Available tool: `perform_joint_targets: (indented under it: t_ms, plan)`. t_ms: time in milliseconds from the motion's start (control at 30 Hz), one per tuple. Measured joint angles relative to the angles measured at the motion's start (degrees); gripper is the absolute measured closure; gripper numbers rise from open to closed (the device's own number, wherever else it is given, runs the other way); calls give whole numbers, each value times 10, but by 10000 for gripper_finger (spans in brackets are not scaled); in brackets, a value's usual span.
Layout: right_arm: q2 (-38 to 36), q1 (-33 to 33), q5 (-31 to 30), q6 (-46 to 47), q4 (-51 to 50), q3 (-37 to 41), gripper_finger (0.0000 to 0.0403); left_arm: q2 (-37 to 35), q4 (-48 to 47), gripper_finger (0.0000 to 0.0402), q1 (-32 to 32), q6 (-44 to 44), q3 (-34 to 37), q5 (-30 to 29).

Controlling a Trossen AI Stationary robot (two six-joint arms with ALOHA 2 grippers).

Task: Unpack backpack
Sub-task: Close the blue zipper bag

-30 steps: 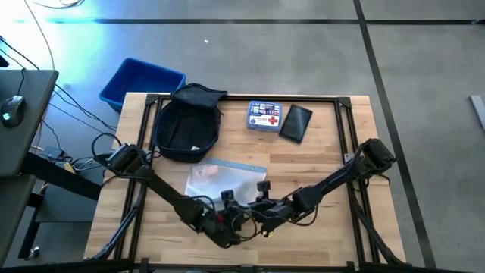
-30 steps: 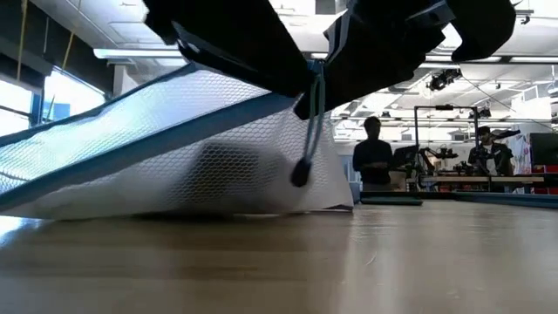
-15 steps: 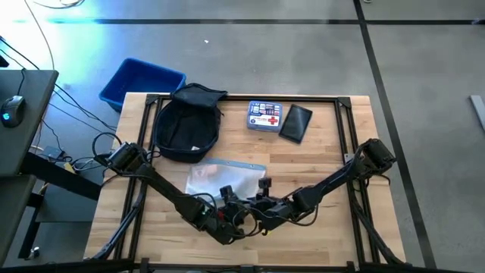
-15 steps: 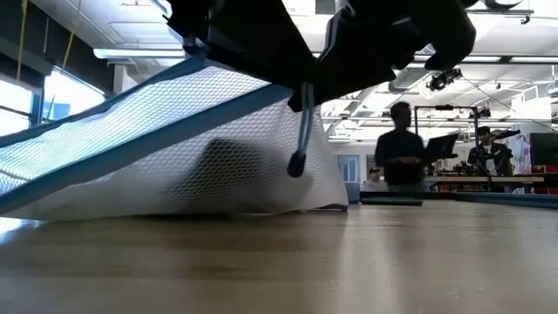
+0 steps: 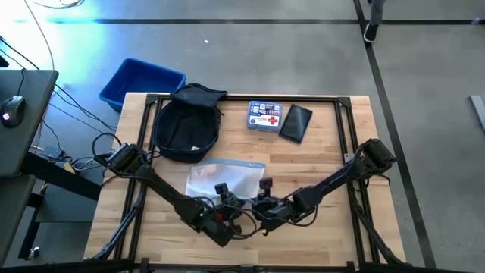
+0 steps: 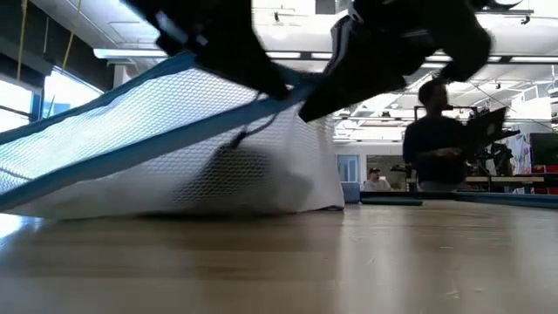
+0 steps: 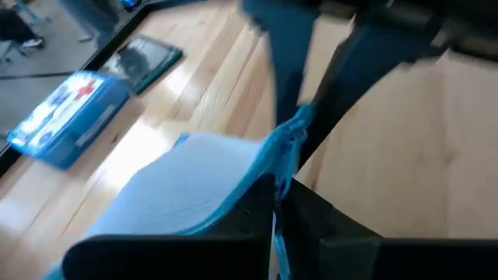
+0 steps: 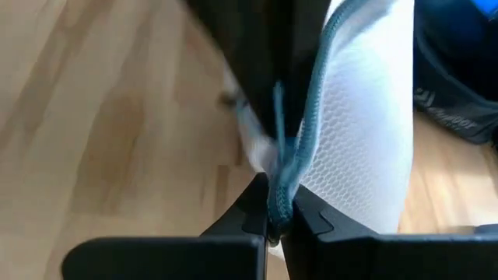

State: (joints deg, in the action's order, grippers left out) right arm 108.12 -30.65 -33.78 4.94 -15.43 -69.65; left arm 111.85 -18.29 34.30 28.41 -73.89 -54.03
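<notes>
- In the high view you had the whole bench (image 5: 318, 159) before you: the backpack (image 5: 186, 125) lay at the upper left of the bench top, with a blue bin (image 5: 140, 82) on the floor just beyond that corner.
- To the right of the backpack, along the upper edge, a blue first-aid kit (image 5: 264, 117) and a flat black pouch (image 5: 295, 122) lay side by side.
- A white mesh bag (image 5: 220, 178) with blue trim sat in the lower middle of that frame, just below the backpack, and both arms met at its lower edge.
- The left gripper (image 5: 225, 199) and the right gripper (image 5: 261, 199) stood close together there, well apart from the backpack.
- The low view showed you what the high view could not: the mesh bag (image 6: 166, 148) was tilted, its upper edge held up under the dark arms and its bottom down on the bench.
- That view also took in the room behind, where a person (image 6: 436, 139) stood at the right of the frame.
- The left wrist view gave you the grip up close: the left fingers (image 7: 311, 214) were closed on the blue trim of the mesh bag (image 7: 187, 187), with the first-aid kit (image 7: 66, 117) at the left edge.
- In the right wrist view the right fingers (image 8: 307, 214) were pinched together on the blue cord at the edge of the mesh bag (image 8: 366, 117).
- The backpack (image 8: 459, 85) showed only as a dark mass at the right edge of that frame, clear of the fingers.
</notes>
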Motion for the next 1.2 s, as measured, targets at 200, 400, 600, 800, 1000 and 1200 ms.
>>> perform_joint_targets:
  t_ms: [200,400,600,800,1000,1200]
  plan:
    - [0,-10,1,6,-34,0,403,0,-109,401,9,89,0,19]
    - [3,-35,-51,71,-131,0,403,0,-163,402,13,138,1,79]
    - [3,-52,-62,164,-218,1,403,0,-187,401,51,195,1,142]
    - [3,-68,-89,211,-276,1,403,0,-325,401,99,344,1,165]
    - [3,-80,-92,287,-353,1,403,0,-399,401,135,457,1,179]
    - [3,-94,-82,298,-369,2,403,0,-354,401,147,409,-13,175]
